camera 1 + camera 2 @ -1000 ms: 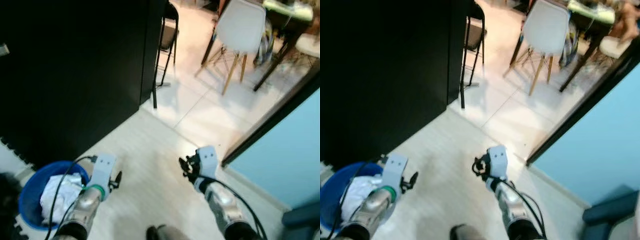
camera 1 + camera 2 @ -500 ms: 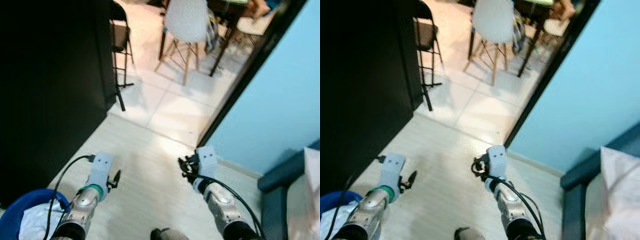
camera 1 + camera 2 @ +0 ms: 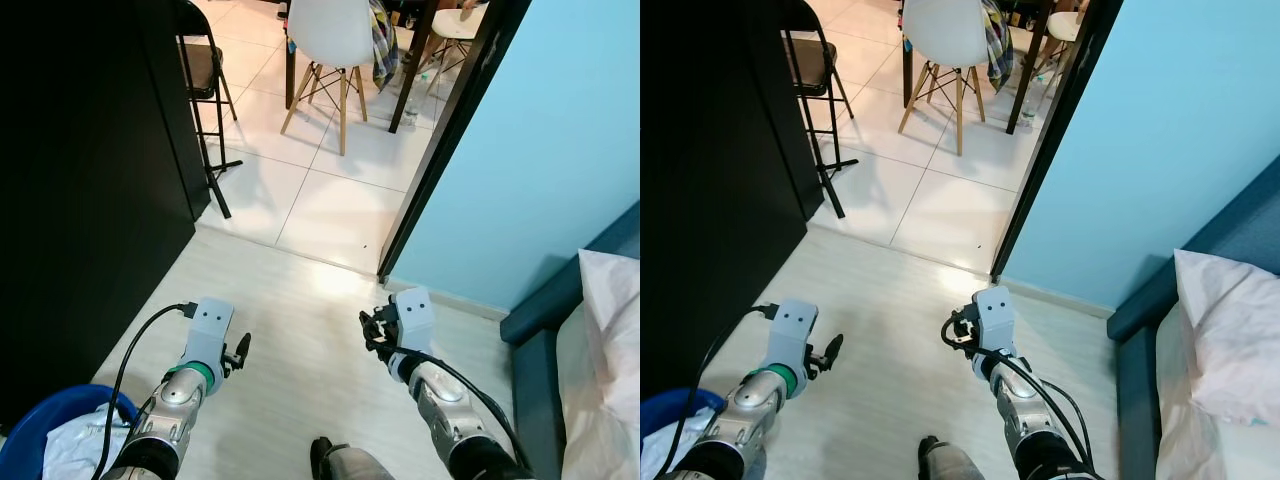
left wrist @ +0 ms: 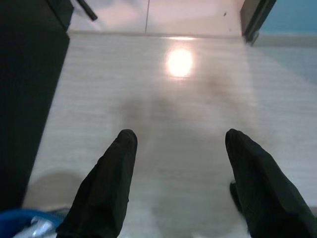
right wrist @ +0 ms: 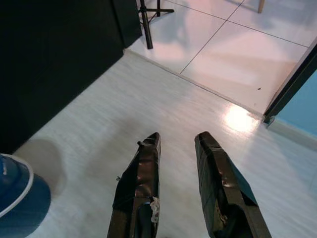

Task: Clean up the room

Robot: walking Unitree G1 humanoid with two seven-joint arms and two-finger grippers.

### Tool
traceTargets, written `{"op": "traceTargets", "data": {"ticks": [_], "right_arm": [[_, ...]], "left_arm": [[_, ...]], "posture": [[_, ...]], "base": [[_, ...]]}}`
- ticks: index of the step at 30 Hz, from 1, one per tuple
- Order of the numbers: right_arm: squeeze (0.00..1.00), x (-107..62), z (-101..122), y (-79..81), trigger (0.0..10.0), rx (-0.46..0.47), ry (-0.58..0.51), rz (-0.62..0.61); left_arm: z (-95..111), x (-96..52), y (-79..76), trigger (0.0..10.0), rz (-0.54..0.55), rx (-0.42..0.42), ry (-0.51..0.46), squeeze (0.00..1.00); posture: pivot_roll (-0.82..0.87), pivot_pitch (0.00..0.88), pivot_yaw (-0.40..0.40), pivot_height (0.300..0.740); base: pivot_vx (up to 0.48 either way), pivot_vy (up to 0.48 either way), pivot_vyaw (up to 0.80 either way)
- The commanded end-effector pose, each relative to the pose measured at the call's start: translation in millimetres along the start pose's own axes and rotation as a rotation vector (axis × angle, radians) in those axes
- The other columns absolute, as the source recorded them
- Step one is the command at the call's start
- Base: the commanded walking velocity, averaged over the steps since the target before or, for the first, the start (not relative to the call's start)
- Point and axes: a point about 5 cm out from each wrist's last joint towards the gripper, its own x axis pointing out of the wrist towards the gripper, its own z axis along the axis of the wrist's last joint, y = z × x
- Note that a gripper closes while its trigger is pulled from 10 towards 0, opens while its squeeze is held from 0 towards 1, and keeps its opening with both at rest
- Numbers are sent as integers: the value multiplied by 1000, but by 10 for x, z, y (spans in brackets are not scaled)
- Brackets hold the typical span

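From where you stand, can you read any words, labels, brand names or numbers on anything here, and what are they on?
No text can be read anywhere.
Blue tub: a small dark mark near its rim, too blurred to read.
White wrist box behind the left claw: two dots, no letters.
White wrist box behind the right claw: two dots, no letters.
White chair, pillow and blue wall: plain.

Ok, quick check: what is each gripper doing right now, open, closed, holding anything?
Left gripper: jaws open wide, holding nothing, above the floor.
Right gripper: jaws slightly open, holding nothing.
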Motion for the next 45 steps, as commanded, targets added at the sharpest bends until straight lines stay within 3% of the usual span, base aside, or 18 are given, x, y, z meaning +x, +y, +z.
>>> {"op": "traceTargets", "data": {"ticks": [1, 18, 45], "right_arm": [[0, -49, -89, -35, 10000, 0, 37, -12], [0, -54, -102, -50, 10000, -3, 45, -27], [0, -48, -116, -22, 10000, -18, 47, -37]], "left_arm": [[-34, -9, -27, 10000, -9, -5, 15, 0], [-45, -15, -27, 10000, -7, -5, 19, 0], [-42, -22, -1, 10000, -7, -2, 21, 0]], "posture": [[-33, 19, 7, 730], [-34, 24, 8, 730], [-30, 31, 16, 730]], "base": [[-390, 0, -488], [-384, 0, -776], [-382, 0, 0]]}}
